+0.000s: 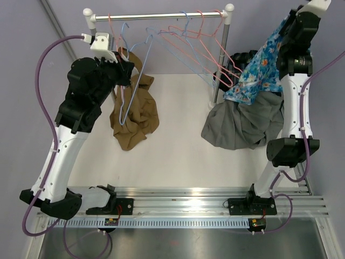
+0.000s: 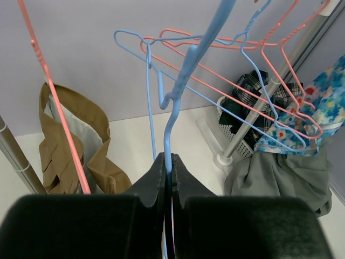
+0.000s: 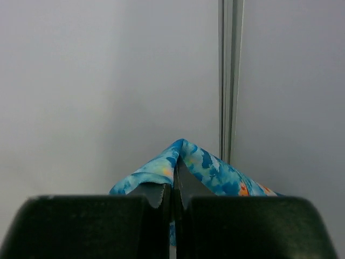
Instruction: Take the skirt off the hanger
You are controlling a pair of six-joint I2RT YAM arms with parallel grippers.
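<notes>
At the right end of the rail (image 1: 156, 15), the right claw (image 3: 173, 189) pinches the skirt (image 1: 257, 70) high — it hangs down-left from there — left claw (image 2: 168, 162), far across, clamps a blue hanger (image 2: 186, 73)

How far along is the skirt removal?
Done: grips are set. Left gripper is shut on the blue hanger; right gripper is shut on the floral skirt, held high at the right.
In hand: the skirt hangs by the pink hangers; it is free.
Remaining: set it down.
</notes>
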